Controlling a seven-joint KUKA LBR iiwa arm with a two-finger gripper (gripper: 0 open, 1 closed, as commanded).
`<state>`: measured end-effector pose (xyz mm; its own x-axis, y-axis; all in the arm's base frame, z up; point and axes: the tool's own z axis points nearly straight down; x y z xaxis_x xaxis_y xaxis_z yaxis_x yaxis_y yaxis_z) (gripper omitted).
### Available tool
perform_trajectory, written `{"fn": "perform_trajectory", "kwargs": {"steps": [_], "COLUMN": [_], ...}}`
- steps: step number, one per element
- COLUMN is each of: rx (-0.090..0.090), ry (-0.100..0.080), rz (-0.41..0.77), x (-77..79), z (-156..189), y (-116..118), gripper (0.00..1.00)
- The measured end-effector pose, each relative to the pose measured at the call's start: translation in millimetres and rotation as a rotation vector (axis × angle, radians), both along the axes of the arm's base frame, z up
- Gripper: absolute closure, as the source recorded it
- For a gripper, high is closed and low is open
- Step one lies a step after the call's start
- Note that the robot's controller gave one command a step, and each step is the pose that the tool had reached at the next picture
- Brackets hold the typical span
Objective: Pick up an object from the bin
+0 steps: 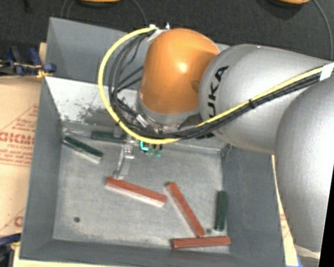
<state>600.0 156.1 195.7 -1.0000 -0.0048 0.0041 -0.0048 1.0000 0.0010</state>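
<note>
- The gripper (146, 148) hangs low over the bin (46, 161), near the middle of the back wall. It sits under the round orange cover (174, 77) on the big silver arm (265, 107).
- I cannot tell if its fingers are apart or together, because the orange cover and the cables hide most of them.
- A thin grey piece (123, 164) runs from just under the gripper toward the front of the bin. Its low end is just beside the left end of the flat red stick (135, 192). I cannot tell if it is part of the gripper or a loose thing.
- The flat red stick lies in the middle of the bin floor. It has a pale strip along its front side.
- The slanted red stick (185, 209) lies just to the right of it and points toward the front right corner.
- The low end of the slanted red stick meets the front red stick (200, 242), which lies by the front edge near that corner.
- The right green stick (221, 209) is dark and lies close to the right wall, pointing from front to back.
- The left green stick (83, 146) lies near the left wall, toward the back.
- The back green stick (101, 135) lies by the back wall, near the gripper — on its left in the view.
- A small dark speck (76, 220) sits near the front left corner.
</note>
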Motion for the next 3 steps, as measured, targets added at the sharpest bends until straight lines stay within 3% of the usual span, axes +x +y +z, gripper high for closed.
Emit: {"fn": "perform_trajectory", "kwargs": {"steps": [1,2,3], "rx": [0.001,0.002,0.0], "ry": [-0.008,-0.018,-0.004], "rz": [-0.003,0.012,-0.106], "x": [1.9,32.4,20.6], "z": [5.0,-47.2,-77.4], "y": [-0.7,2.7,-8.8], "gripper": [0.0,0.0,0.0]}}
